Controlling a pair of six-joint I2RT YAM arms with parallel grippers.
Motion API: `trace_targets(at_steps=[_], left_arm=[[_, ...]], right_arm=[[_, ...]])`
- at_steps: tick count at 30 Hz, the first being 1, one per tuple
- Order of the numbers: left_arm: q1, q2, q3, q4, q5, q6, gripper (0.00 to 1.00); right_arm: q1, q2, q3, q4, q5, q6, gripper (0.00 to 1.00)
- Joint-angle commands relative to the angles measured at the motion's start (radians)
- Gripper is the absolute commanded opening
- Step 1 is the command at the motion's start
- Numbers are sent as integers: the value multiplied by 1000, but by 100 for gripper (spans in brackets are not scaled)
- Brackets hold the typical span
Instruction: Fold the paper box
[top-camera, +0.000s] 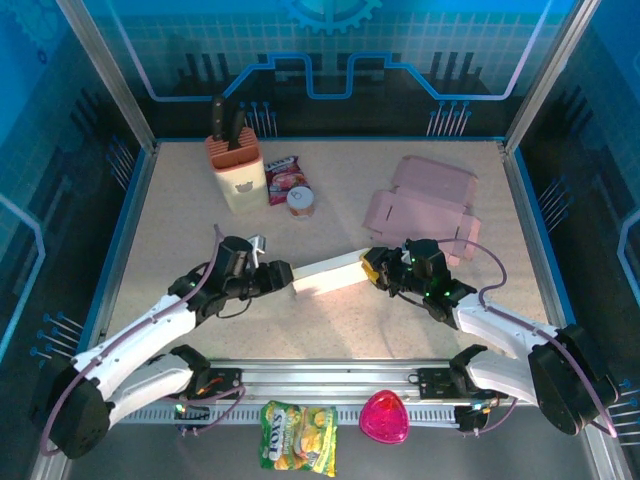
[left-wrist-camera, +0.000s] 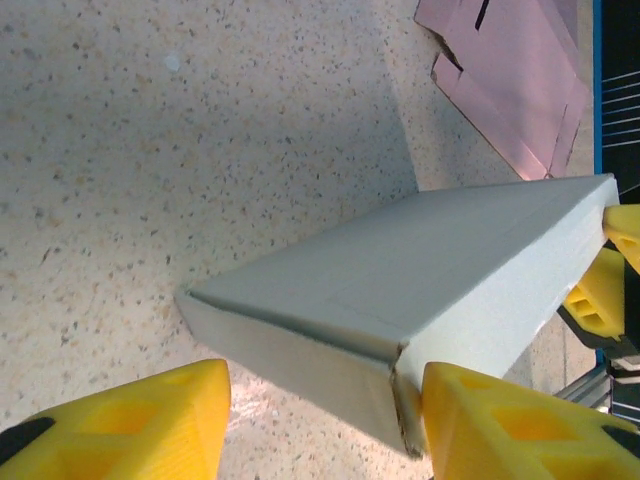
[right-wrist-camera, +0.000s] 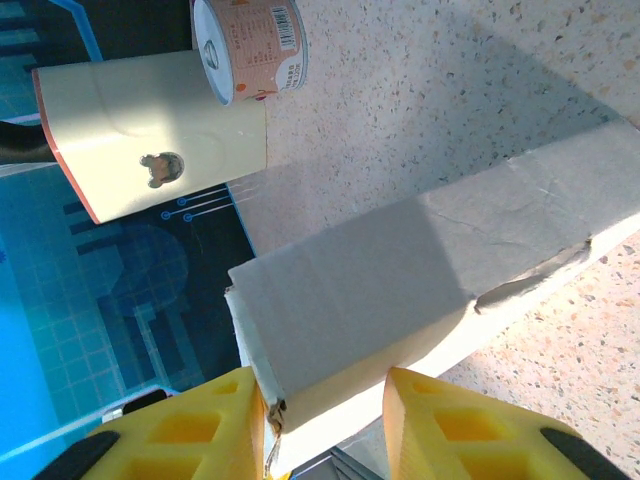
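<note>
Box (top-camera: 325, 275) sits mid worktop (top-camera: 170, 230), white and closed up, gripped at the right end, probably to steady it while the end flaps are pressed home. Left fingers (left-wrist-camera: 500, 420) are apart, straddling the left end: 1 touches the corner, the other is off it. Right fingers (right-wrist-camera: 190, 430) look clamped on the right end's torn corner. Pink blanks (top-camera: 420, 205) lie behind, spare. Bag (top-camera: 298, 437) reads "LAY'S". Can (right-wrist-camera: 250, 45): barcode, text unreadable.
</note>
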Motion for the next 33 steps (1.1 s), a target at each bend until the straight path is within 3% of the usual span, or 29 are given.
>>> trace_targets(at_steps=[1, 11, 21, 29, 31, 33], left_arm=[[-18, -31, 26, -86, 16, -3, 54], [-54, 6, 16, -6, 13, -46, 54], [-59, 47, -18, 33, 3, -50, 45], [-73, 55, -28, 20, -40, -30, 21], [-77, 55, -24, 21, -42, -26, 20], [-83, 55, -16, 12, -43, -19, 20]], right_arm=[[-11, 13, -40, -136, 18, -7, 35], [-11, 6, -38, -142, 12, -7, 34], [-10, -10, -35, -159, 16, -10, 34], [-9, -27, -30, -172, 14, -25, 34], [-11, -45, -3, -210, 6, -62, 38], [-17, -72, 30, -255, -10, -109, 50]])
